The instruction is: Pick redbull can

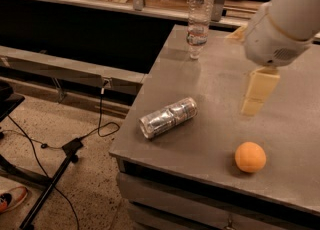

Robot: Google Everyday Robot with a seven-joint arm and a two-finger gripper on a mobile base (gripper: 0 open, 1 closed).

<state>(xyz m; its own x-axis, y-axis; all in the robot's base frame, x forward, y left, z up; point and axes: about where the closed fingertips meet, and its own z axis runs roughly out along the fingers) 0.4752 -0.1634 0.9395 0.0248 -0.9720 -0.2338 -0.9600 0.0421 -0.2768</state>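
Hovering gripper (252, 105) right of lying redbull can (168, 117)

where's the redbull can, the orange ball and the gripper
redbull can (168, 117): camera view, middle of its silver side as it lies flat
orange ball (250, 157): camera view, centre of the ball
gripper (255, 99): camera view, its pale lower end, right of the can and above the ball

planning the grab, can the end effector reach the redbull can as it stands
Probably yes. The end effector hangs over the table, apart from the redbull can, which lies on its side; only bare tabletop lies between them. The orange ball and water bottle sit aside.
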